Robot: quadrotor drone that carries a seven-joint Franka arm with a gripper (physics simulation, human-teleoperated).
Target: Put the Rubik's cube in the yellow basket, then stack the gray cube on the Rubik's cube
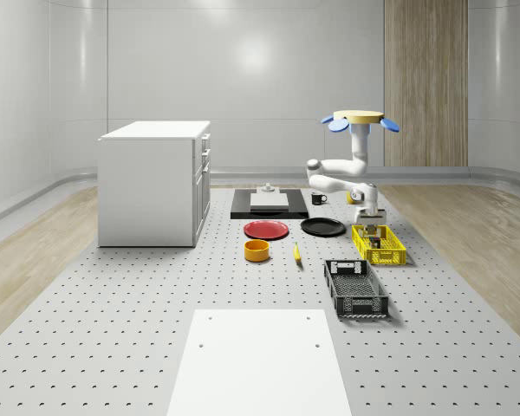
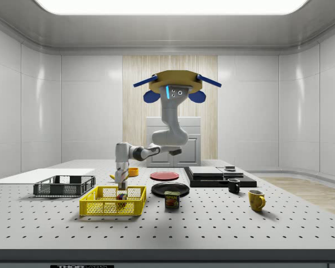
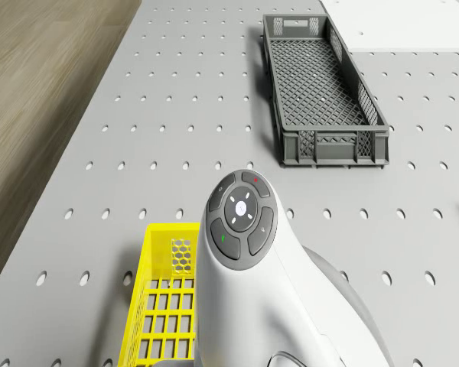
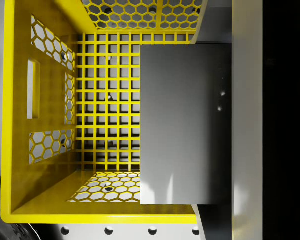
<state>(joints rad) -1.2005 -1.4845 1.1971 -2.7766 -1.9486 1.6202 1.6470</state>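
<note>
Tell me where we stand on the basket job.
Done: the Rubik's cube already sits in the yellow basket. In hand: the drone hovers above the table, arm reaching down, claw holding the gray cube over the basket. Left: set it on the Rubik's cube and release.
</note>
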